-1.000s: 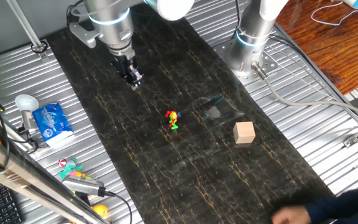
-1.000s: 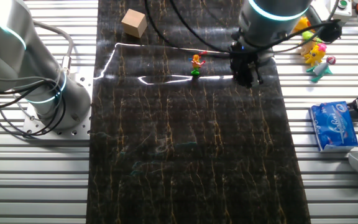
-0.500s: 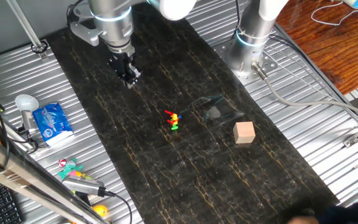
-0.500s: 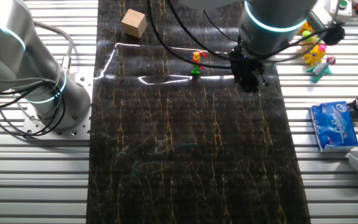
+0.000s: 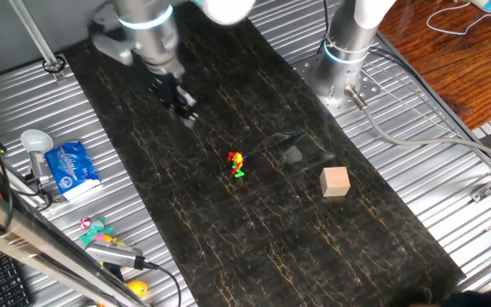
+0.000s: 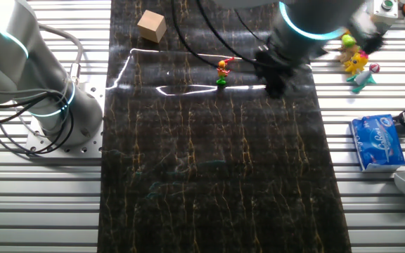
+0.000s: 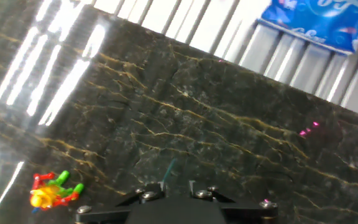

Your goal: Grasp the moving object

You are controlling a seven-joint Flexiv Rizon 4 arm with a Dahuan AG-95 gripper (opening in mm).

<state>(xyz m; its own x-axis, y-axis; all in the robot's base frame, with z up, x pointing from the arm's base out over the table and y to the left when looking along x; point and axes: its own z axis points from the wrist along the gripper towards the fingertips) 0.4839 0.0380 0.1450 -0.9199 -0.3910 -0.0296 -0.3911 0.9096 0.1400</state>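
Note:
The moving object, a tiny red, yellow and green toy figure (image 5: pixel 237 164), stands in the middle of the dark mat (image 5: pixel 254 247). It also shows in the other fixed view (image 6: pixel 222 72) and at the lower left of the hand view (image 7: pixel 53 190). My gripper (image 5: pixel 184 107) hangs above the mat, up and to the left of the figure, apart from it and blurred by motion. In the other fixed view my gripper (image 6: pixel 275 84) is to the right of the figure. In the hand view my gripper (image 7: pixel 178 186) has its jaws a little apart, with nothing between them.
A tan wooden cube (image 5: pixel 335 182) sits on the mat right of the figure. A blue tissue pack (image 5: pixel 71 168), a pink-and-teal toy (image 5: pixel 96 228) and other small items lie on the ribbed metal table. A second arm's base (image 5: pixel 343 60) stands at the back.
My arm has stayed nearly in place and turned a little, now blurred. The figure has barely shifted. A person's hand at the lower right has withdrawn.

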